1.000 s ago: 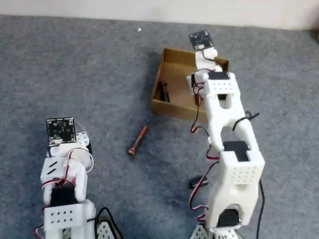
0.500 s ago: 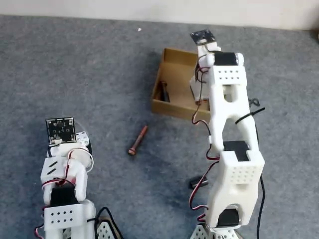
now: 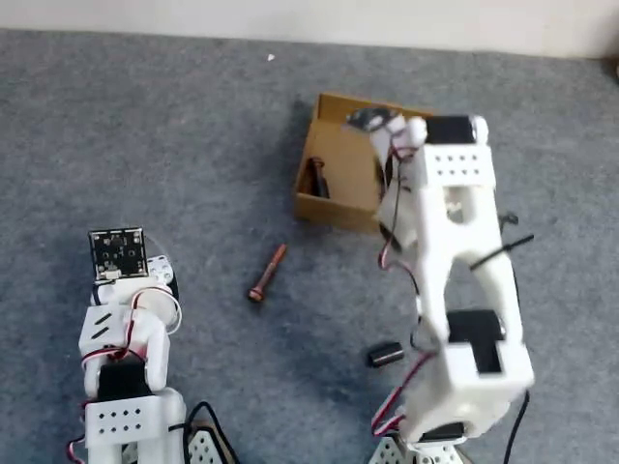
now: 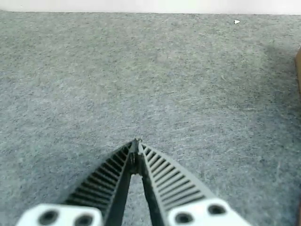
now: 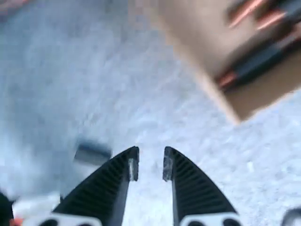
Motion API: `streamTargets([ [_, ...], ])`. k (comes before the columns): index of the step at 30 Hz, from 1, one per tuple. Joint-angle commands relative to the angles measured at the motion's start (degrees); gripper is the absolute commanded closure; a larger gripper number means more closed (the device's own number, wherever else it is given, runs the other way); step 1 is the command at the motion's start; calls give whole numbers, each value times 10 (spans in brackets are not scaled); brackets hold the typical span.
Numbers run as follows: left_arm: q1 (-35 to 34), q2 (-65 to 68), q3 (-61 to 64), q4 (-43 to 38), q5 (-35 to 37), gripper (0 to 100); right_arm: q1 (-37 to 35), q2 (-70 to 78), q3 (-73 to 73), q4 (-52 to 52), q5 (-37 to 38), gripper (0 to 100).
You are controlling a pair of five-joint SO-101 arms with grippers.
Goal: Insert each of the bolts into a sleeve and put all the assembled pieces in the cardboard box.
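A copper bolt (image 3: 268,274) lies loose on the grey carpet, on the near side of the cardboard box (image 3: 334,209). A short black sleeve (image 3: 384,355) lies beside the right arm's base and is also in the right wrist view (image 5: 92,153). Inside the box (image 5: 207,42) rest assembled pieces (image 5: 257,55), black sleeves with copper bolts in them, also seen from above (image 3: 314,180). My right gripper (image 5: 149,165) hangs above the carpet just outside the box, slightly open and empty. At the near left my left gripper (image 4: 137,145) is shut and empty over bare carpet.
The right arm (image 3: 455,222) rises over the box's right side and hides part of it. A pale wall edge (image 3: 309,14) runs along the far side. Grey carpet (image 3: 145,126) spreads left of the box.
The right arm has pulled back from over the box toward its base and turned its wrist downward. The left arm, bolt and box have not moved.
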State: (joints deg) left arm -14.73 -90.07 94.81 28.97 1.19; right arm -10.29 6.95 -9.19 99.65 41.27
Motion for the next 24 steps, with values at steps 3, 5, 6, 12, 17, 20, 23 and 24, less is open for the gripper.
streamTargets([
  [3,-7,-4,-4,-14,-8,994,-19,-146,177,0,98,899],
  [5,-7,-4,-4,-14,-8,994,-19,-187,243,-22,126,849],
  [6,-7,-4,-4,-14,-8,994,-19,-209,278,-36,138,829],
  [12,-7,-4,-4,-14,-8,994,-44,-353,509,-133,232,789],
  [17,-7,-4,-4,-14,-8,994,-96,-420,667,-245,243,788],
  [20,-7,-4,-4,-14,-8,994,-112,-407,724,-311,242,786],
  [23,-7,-4,-4,-14,-8,994,-113,-371,741,-362,244,786],
  [24,-7,-4,-4,-14,-8,994,-113,-356,739,-374,244,786],
])
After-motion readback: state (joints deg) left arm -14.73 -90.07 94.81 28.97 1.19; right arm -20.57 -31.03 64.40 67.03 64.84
